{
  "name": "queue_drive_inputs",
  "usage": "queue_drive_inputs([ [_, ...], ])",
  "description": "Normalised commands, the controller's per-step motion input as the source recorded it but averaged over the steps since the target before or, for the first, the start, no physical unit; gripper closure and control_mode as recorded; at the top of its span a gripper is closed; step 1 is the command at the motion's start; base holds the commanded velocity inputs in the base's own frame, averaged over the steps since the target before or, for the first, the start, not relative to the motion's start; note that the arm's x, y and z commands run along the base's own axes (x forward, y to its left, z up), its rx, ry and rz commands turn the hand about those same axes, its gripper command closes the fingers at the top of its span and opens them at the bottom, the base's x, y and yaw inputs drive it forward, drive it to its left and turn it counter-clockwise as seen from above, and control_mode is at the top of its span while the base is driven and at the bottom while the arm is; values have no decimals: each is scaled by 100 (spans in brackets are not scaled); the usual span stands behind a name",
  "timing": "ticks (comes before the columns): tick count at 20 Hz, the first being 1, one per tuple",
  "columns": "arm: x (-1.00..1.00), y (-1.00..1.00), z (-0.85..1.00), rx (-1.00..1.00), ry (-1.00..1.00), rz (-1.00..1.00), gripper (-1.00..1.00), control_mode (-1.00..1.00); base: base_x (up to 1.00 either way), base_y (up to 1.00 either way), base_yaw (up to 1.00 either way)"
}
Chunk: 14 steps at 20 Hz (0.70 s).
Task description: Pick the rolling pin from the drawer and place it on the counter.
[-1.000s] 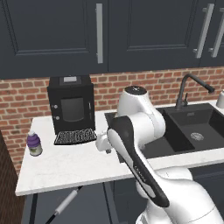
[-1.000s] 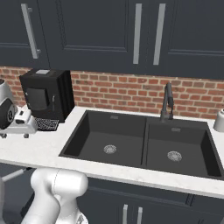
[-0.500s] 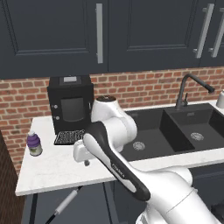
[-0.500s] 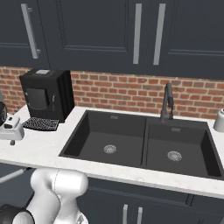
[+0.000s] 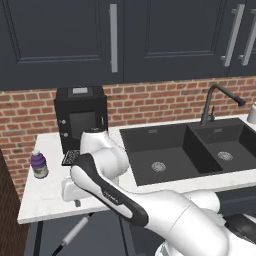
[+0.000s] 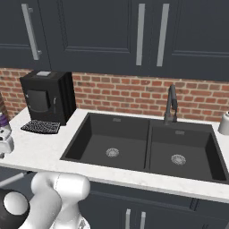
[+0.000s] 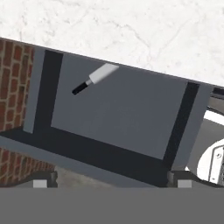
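Simulated kitchen: dark cabinets above, a red brick backsplash, and a white marbled desk (image 5: 50, 202) with an inset black double sink (image 5: 165, 150) and a dark faucet (image 5: 212, 102). A black coffee machine (image 5: 80, 117) stands at the left rear of the desk. A small purple-labelled bottle (image 5: 38, 164) stands near the desk's left edge, apart from the machine.

The white arm (image 5: 107, 192) reaches across the left part of the desk, its hand at the front edge and looking down past it. The fingers (image 7: 43, 181) appear as two grey tips at the bottom of the hand view, set wide apart, nothing between them.

Below the desk edge the drawer (image 7: 116, 111) stands pulled out, its grey floor exposed. The pin (image 7: 94, 78) lies inside on the drawer floor, close under the desk's front edge, at an angle, one black handle pointing out into the drawer and the far end hidden beneath the desk. In the left base view the pin (image 5: 74, 234) shows below the desk edge, slanting downward. Fingers and pin are well apart.
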Motion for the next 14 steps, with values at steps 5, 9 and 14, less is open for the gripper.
queue_drive_inputs([
  [5,0,49,-46,-1,10,3,-100,-100,0,0,0],
  [9,0,37,-45,0,9,5,-100,-100,0,0,0],
  [14,0,35,-44,0,3,4,-100,-100,0,0,0],
])
